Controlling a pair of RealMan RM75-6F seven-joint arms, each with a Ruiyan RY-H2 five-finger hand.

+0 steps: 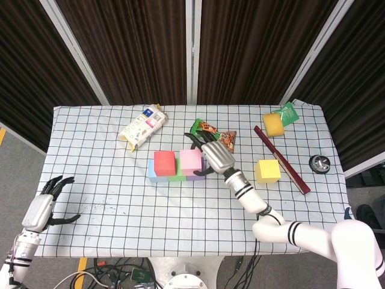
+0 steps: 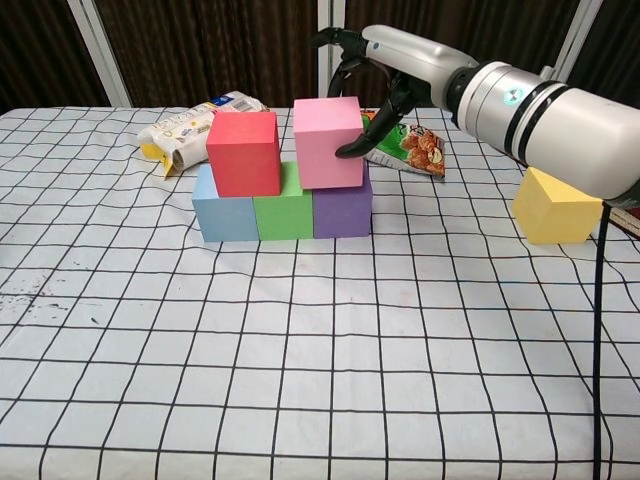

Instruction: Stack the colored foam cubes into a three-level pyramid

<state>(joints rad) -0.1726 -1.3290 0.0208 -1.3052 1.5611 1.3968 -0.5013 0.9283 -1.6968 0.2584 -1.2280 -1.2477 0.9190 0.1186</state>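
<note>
Pink foam cube (image 2: 327, 142) on green/purple cubes (image 2: 341, 208) | right hand (image 2: 372, 75) grips it | left hand (image 1: 43, 206) spread, empty | snack-bag writing unreadable

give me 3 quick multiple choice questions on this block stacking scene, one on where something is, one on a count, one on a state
1. Where is the pink cube?
A. on the second level, over the green cube and purple cube
B. flat on the table beside the snack bag
C. on top of the red cube

2. How many cubes form the bottom row of the stack?
A. two
B. three
C. five

3. What is the right hand doing?
A. resting open on the table, far from the stack
B. holding the yellow cube
C. holding the pink cube with its fingers against the cube's side

Answers:
1 A, the chest view shows it sitting beside the red cube, above the green and purple ones.
2 B, blue cube, green and purple sit side by side.
3 C, the thumb presses the pink cube's front face, while the yellow cube sits alone.
</note>
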